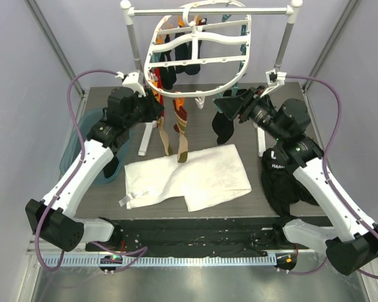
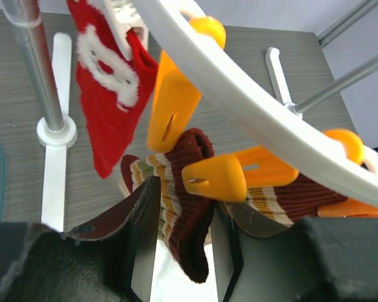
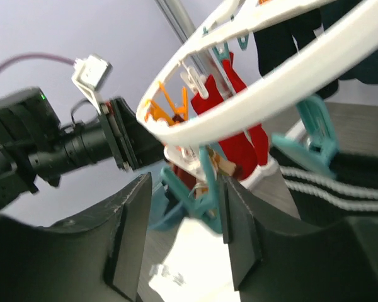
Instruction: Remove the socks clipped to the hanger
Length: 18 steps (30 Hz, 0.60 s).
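Left pincer: astride the brown striped sock — pinching it or not, cannot tell
Sock axis: hangs twelve-to-six, orange clip at twelve o'clock

White letters "HAPP" stand on the black garment. The rest of the word is hidden. Nothing else is legible.

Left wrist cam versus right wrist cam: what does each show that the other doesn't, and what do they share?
Left wrist only: the brown striped sock between the fingers of the left end effector, and the rail pole on its foot.
Right wrist only: teal clips, the left arm opposite, and the right end effector with its jaws apart.
Both: the hanger rim, the red sock and orange clips.
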### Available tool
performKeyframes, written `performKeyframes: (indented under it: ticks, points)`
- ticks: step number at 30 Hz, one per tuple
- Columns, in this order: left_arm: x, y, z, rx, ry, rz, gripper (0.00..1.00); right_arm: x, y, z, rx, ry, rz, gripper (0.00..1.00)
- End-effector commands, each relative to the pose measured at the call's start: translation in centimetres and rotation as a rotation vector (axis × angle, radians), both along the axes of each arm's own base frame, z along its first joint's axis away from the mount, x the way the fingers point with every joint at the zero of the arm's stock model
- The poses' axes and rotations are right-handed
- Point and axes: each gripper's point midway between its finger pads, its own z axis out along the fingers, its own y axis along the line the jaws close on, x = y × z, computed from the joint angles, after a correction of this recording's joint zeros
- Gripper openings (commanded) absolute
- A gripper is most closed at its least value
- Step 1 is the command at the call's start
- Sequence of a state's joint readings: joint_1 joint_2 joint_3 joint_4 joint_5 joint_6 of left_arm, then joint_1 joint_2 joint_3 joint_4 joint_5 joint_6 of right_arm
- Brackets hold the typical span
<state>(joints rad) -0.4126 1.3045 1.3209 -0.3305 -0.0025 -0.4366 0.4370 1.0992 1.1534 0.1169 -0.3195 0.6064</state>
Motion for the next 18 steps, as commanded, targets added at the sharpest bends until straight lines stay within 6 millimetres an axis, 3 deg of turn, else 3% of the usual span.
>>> performKeyframes:
  ticks: [1,2,5,9,12,13,18]
  points:
    - [0.6,1.1,4.2,-0.002,-0.1,0.063,0.4,-2.2,-2.2,0.4,-0.172,-0.098,-0.054,0.58]
    - [0.6,1.1,4.3,0.005,-0.096,0.062,0.4,-2.3,-3.0,-0.5,-0.221,-0.082,-0.086,0.62]
    - [0.9,1.2,5.1,0.018,-0.083,0.069,0.39,-2.0,-5.9,-0.7,-0.295,-0.125,-0.228,0.63]
    - [1.4,1.9,5.3,0.038,-0.071,0.113,0.4,0.0,-8.1,-1.8,-0.391,-0.1,-0.312,0.63]
    - [1.5,2.1,5.5,0.045,-0.069,0.121,0.41,1.0,-7.8,-2.5,-0.409,-0.098,-0.212,0.63]
    - [1.5,2.1,5.7,0.042,-0.073,0.12,0.42,0.6,-6.9,-2.7,-0.413,-0.11,-0.13,0.63]
    - [1.7,2.4,6.0,0.043,-0.076,0.14,0.44,1.9,-5.4,-3.8,-0.434,-0.135,-0.029,0.64]
